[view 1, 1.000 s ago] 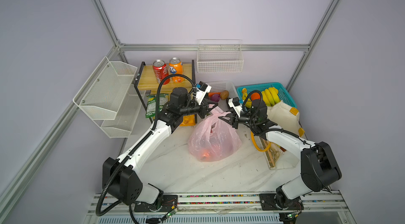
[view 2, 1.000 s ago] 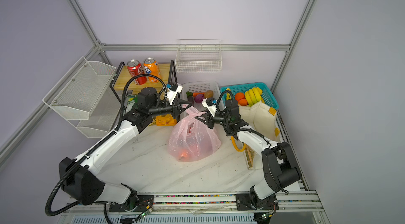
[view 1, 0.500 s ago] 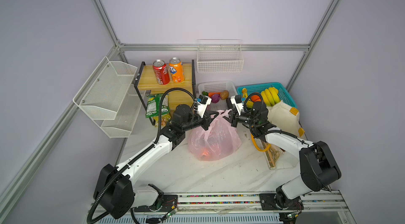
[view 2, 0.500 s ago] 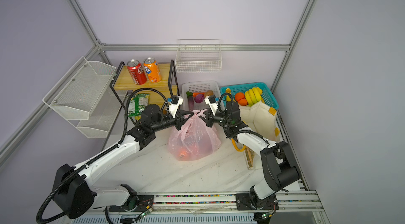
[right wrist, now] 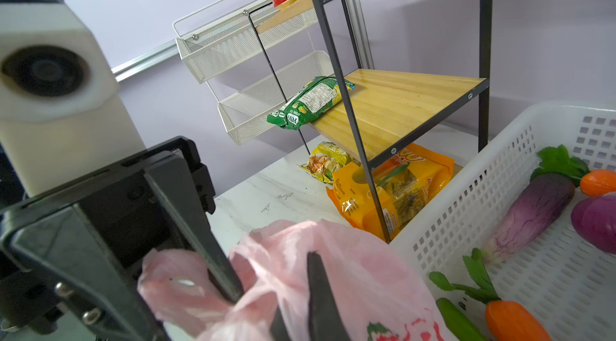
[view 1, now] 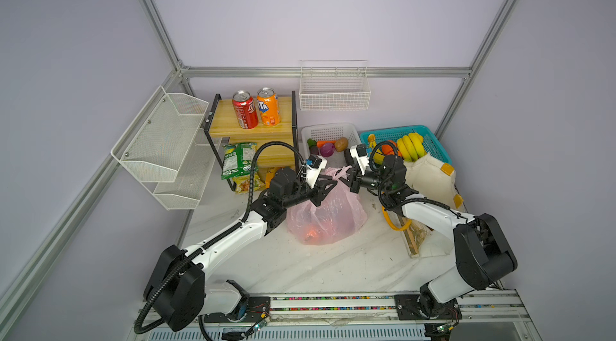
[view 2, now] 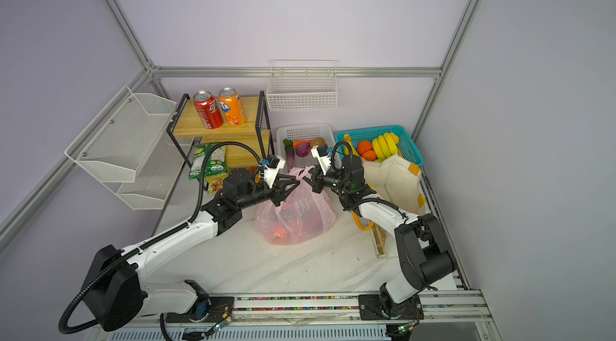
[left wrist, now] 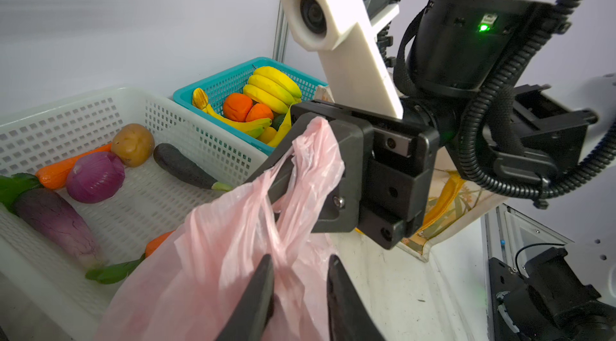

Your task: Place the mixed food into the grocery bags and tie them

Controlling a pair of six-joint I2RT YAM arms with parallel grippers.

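Crinkly plastic bag (view 1: 333, 216), wooden shelf (view 1: 220, 122) (black metal frame (view 1: 294, 116)), seemingly cloth tote (view 1: 430, 176).

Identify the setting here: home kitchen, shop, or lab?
Probably a lab robot cell staged as a pantry: bare aluminium frame around plain walls, two arms bolted to a rail, plus a wooden shelf and a white basket of toy vegetables.
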